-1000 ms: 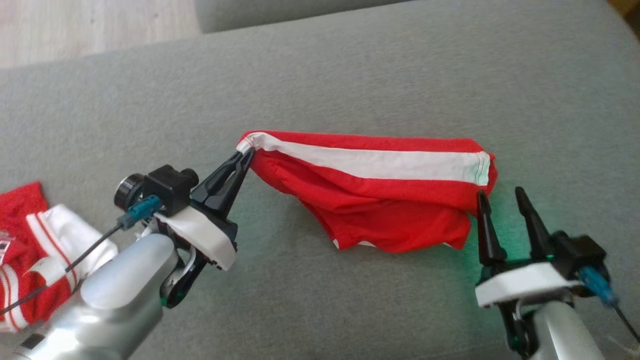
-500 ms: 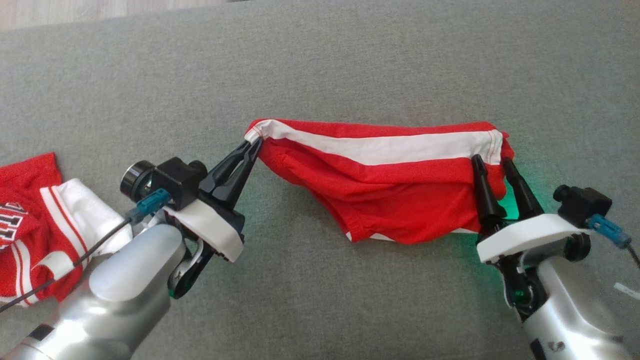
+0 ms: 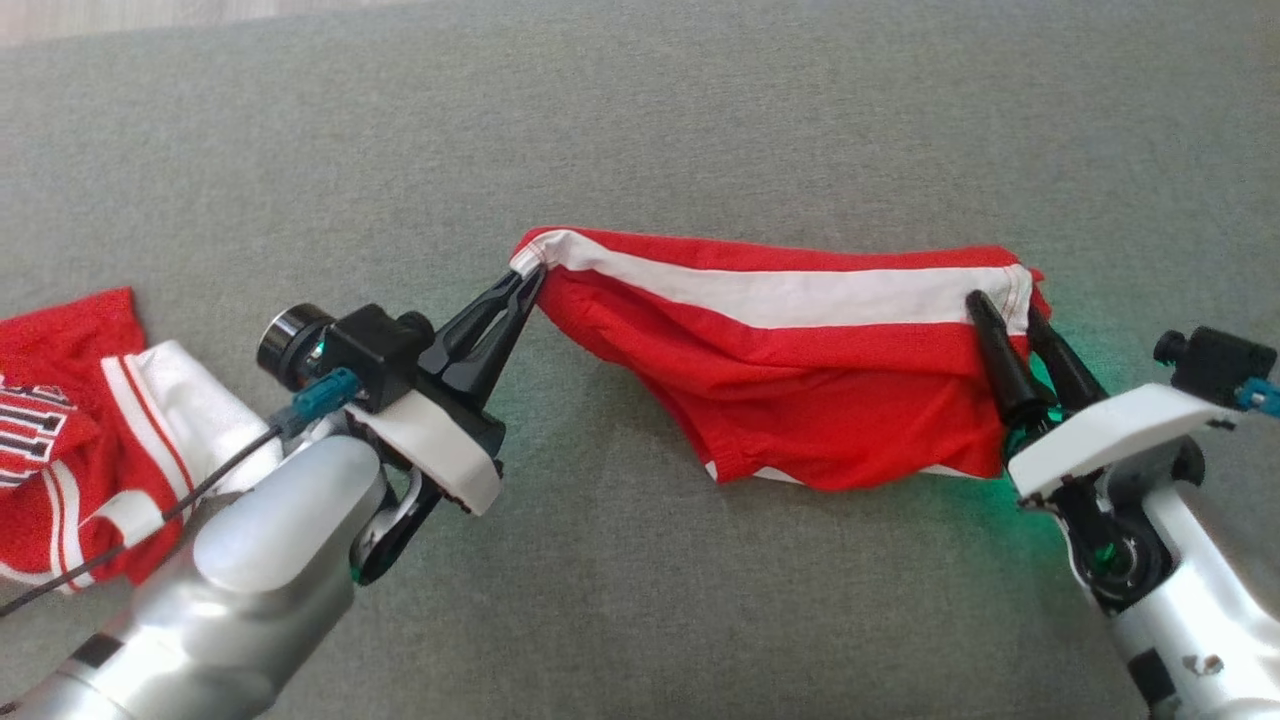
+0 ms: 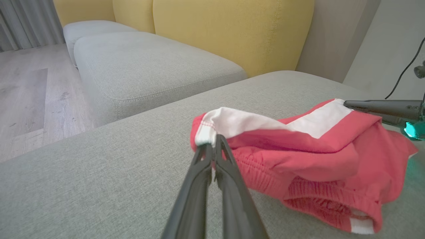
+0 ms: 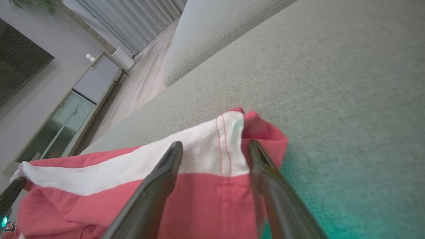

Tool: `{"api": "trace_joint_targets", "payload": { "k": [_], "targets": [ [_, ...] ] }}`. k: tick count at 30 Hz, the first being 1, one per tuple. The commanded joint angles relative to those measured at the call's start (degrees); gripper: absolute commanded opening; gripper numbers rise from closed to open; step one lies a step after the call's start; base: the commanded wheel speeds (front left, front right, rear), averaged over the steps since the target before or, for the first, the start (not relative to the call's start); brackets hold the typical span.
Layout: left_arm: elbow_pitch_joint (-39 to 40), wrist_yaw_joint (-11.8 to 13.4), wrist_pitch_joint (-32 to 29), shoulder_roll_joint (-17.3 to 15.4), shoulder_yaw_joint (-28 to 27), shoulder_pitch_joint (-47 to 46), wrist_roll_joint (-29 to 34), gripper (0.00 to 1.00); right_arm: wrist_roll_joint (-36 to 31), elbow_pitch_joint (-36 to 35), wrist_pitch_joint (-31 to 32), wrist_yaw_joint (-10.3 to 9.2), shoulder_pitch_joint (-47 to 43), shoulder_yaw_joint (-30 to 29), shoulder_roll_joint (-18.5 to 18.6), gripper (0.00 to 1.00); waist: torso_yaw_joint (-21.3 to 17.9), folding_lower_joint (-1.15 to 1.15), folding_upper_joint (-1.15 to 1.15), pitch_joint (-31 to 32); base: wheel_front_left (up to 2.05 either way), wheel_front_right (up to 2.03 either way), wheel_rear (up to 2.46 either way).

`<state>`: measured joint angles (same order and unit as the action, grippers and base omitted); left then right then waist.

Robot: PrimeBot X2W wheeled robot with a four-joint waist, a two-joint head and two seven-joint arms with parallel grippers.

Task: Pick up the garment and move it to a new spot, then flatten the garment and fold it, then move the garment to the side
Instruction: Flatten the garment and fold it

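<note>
The garment (image 3: 800, 370) is a pair of red shorts with a white side stripe, bunched on the grey cushion. My left gripper (image 3: 528, 282) is shut on its left white corner, which in the left wrist view sits pinched at the fingertips of that gripper (image 4: 212, 146) with the garment (image 4: 315, 159) trailing right. My right gripper (image 3: 1005, 305) stands open at the garment's right end, one finger over the stripe and one behind the hem. In the right wrist view its open fingers (image 5: 214, 147) straddle the stitched white hem of the garment (image 5: 212, 186).
Another red and white garment (image 3: 70, 420) lies crumpled at the left edge of the grey cushion (image 3: 700, 120). A second grey cushion (image 4: 139, 66) and yellow backrests (image 4: 232, 30) stand beyond. Wooden floor (image 4: 30, 99) lies past the cushion's edge.
My right gripper has moved forward from below the garment's right end until its open fingers straddle the hem. The camera has shifted; my left gripper keeps its hold on the left corner.
</note>
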<state>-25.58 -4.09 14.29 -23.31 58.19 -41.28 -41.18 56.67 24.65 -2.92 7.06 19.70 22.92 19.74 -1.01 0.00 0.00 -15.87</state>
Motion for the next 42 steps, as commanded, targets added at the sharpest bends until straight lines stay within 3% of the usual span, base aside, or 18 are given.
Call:
{"api": "trace_joint_targets", "payload": {
  "k": [1,3,5,7,10,11,20,26,34,38,42],
  "targets": [
    [0.87,-0.08,0.66,-1.31,-2.04,-2.88,0.58,0.00,0.34,-1.69,-0.08,0.43,1.47,0.91,1.38,1.00,0.17,0.00,0.00,-0.09,0.00,0.00,0.00],
    [0.74,-0.21,0.66,-1.16,-2.02,-3.10,0.71,0.00,1.38,-1.68,-0.29,0.43,1.89,1.73,1.94,1.00,0.43,0.00,0.00,-0.19,0.00,0.00,0.00],
    [0.60,-0.31,0.67,-0.99,-2.00,-3.24,0.86,0.00,2.19,-1.48,-0.65,0.43,2.27,2.46,2.40,0.91,0.66,0.00,0.00,-0.23,0.00,0.00,0.00],
    [0.45,-0.41,0.68,-0.87,-1.97,-3.31,1.00,0.00,2.98,-1.22,-1.04,0.43,2.59,3.14,2.76,0.64,0.81,0.00,0.00,-0.22,0.00,0.00,0.00],
    [0.20,-0.50,0.68,-0.73,-2.00,-3.38,1.15,0.00,4.26,-0.89,-1.58,0.43,3.03,4.11,3.25,0.09,0.89,0.00,0.00,-0.17,0.00,0.00,0.00],
    [0.11,-0.51,0.68,-0.70,-2.04,-3.37,1.20,0.00,4.59,-0.76,-1.79,0.43,3.19,4.43,3.46,0.00,0.88,0.00,0.00,-0.13,0.00,0.00,0.00],
    [1.02,-0.88,0.70,-2.61,-2.65,-7.08,4.26,0.00,4.22,-4.41,-8.10,0.43,9.22,4.10,7.62,0.00,-0.36,0.00,0.00,-0.97,0.00,0.00,0.00],
    [1.09,-1.81,0.70,-4.49,-4.06,-20.91,9.67,0.00,0.03,-5.31,-9.52,0.43,23.54,0.41,12.30,0.00,-1.49,0.00,0.00,-3.43,0.00,0.00,0.00],
    [2.29,-1.32,0.70,-2.07,-9.90,-39.29,18.58,0.00,-3.97,-2.99,-9.57,0.43,42.60,-3.62,14.81,0.00,-2.47,0.00,0.00,-8.03,0.00,0.00,0.00],
    [4.04,-1.16,0.70,-1.36,-12.22,-38.70,20.66,0.00,-4.17,-3.74,-9.76,0.43,44.98,-4.23,16.02,0.00,-2.77,0.00,0.00,-8.45,0.00,0.00,0.00],
    [5.56,-1.65,0.71,-1.66,-12.31,-32.40,21.68,0.00,-3.51,-6.15,-10.06,0.43,40.91,-5.28,17.08,0.00,-3.01,0.00,0.00,-8.46,0.00,0.00,0.00]
  ]
}}
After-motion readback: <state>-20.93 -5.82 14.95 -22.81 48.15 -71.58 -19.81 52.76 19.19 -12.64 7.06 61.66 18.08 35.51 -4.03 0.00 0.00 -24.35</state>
